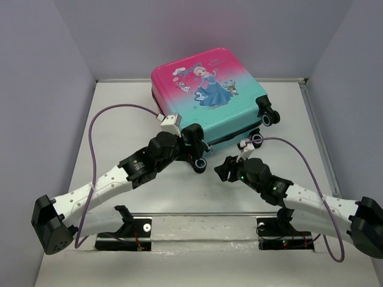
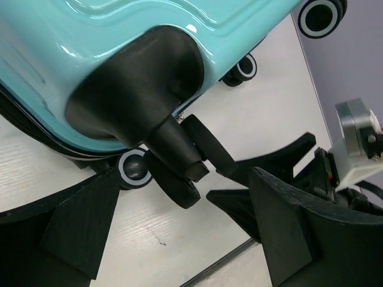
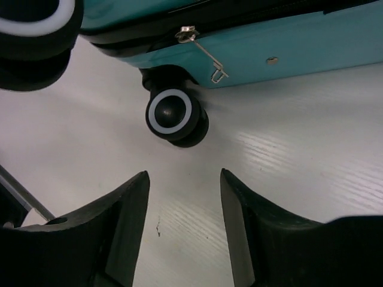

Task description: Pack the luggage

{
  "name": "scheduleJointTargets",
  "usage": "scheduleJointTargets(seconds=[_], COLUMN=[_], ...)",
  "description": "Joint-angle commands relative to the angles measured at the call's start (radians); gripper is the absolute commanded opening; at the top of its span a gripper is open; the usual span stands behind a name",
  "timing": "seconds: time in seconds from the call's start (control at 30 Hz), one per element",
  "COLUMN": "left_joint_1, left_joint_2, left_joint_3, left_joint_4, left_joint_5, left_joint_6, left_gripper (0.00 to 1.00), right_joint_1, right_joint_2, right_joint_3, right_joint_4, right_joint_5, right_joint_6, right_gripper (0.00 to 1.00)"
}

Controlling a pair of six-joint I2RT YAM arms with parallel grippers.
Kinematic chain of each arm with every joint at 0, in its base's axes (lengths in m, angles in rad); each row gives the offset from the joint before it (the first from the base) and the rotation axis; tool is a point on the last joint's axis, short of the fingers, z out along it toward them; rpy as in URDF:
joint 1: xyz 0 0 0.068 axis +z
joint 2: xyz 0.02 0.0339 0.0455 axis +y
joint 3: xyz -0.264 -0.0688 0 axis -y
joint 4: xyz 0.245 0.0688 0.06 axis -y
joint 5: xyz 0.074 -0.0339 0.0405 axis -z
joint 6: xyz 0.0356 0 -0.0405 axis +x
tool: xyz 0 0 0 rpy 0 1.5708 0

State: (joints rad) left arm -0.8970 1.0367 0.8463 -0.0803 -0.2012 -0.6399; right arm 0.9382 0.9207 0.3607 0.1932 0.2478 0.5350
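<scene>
Two grippers: both low at the near side of the luggage, neither one holding anything
Luggage: lies flat towards the far middle of the surface, printed shell up, the two shells together with the black zipper band running along the near side
Left gripper: fingers spread wide, with the corner wheel just ahead of them and nothing gripped between them
Right gripper: fingers partly apart and empty, held close above the surface and facing the teal side wall
Zipper pull: hangs loose from the band, just above the second wheel, straight ahead of the right gripper
Why the left sits at the corner: probably to steady the case there, since a case this light could slide when the zipper is worked
Why the right faces the band: likely lined up with the pull, the one small part that a pinch could draw along
Stage, as judged: the case looks shut; whether the zipper has run its whole course cannot be told from these views
</scene>
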Motion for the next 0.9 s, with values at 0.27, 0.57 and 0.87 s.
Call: scheduleJointTargets(seconds=[0.27,0.57,0.87], left_joint_1=[-0.045,-0.049,-0.049], left_joint_2=[0.100,0.105,0.146], left_joint_3=[0.019,-0.024,-0.009], left_joint_4=[0.134,0.155,0.183], left_joint_5=[0.045,-0.043,-0.102], left_joint_6=[-0.098,-0.254,-0.337], left_gripper=[0.99,0.85,0.76], right_joint_1=[-0.096,-0.183,-0.222], right_joint_2=[0.108,0.191,0.318], right_joint_3=[0.093,0.155,0.106], right_joint_4=[0.130,0.147,0.412], right_joint_5=[-0.111,-0.170,-0.294], right_joint_6=[-0.082,-0.173,-0.190], right_gripper=[0.65,0.67,0.67])
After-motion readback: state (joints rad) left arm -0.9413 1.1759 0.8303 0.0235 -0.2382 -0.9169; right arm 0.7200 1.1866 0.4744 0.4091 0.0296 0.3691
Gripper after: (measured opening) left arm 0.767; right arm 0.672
